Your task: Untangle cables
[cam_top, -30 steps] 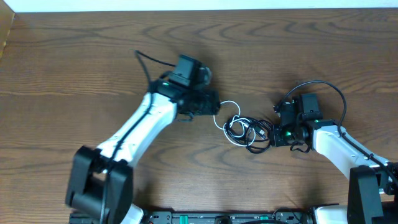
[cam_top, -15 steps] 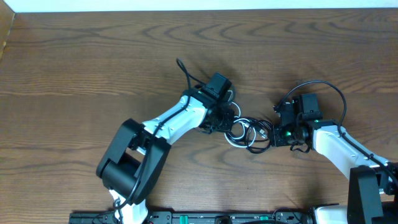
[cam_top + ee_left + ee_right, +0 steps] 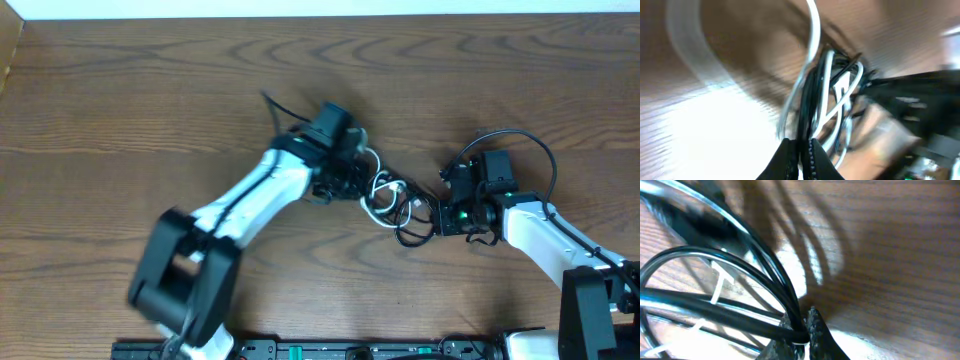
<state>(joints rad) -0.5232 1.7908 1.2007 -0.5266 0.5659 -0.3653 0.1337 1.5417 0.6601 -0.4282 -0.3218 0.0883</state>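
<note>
Tabletop (image 3: 120, 100): brown wood grain, with the cables (image 3: 395, 205) tangled at centre in black and white loops.
Change: left pincer (image 3: 352, 180) stood apart and spread a second ago — now at the tangle's left edge.
Left pincer: clamped on a black strand.
Right pincer (image 3: 437, 218): pinched tight on black strands — right edge.

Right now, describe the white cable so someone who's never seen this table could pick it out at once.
On the brown wooden table, look at the middle, where the left claw and the right claw meet a small knot of thin cables. The white cable loops through that knot nearer the left claw. It is the only pale strand among black cables.
</note>
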